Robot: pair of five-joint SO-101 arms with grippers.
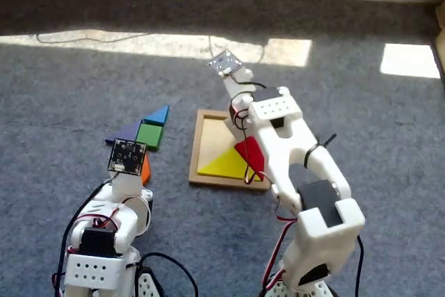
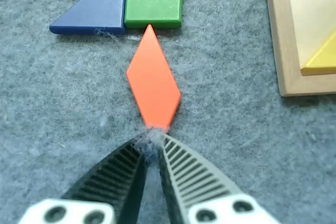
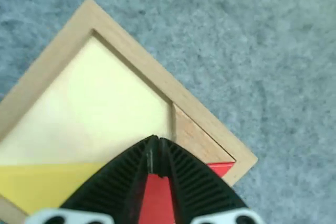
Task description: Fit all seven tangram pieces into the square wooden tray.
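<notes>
Left wrist view: left gripper (image 2: 153,143) closed, empty, tips touching orange parallelogram (image 2: 153,82).
Right gripper (image 3: 158,143): closed over red piece (image 3: 218,169); empty.
Handling: probably thin, rigid, light; pinch opposite edges.

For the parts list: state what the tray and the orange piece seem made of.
Tray: likely light unpainted wood, matte; faint grain shows on its rim. Orange piece: uniform matte orange coat, no grain visible, so painted wood or plastic; cannot tell which.
</notes>
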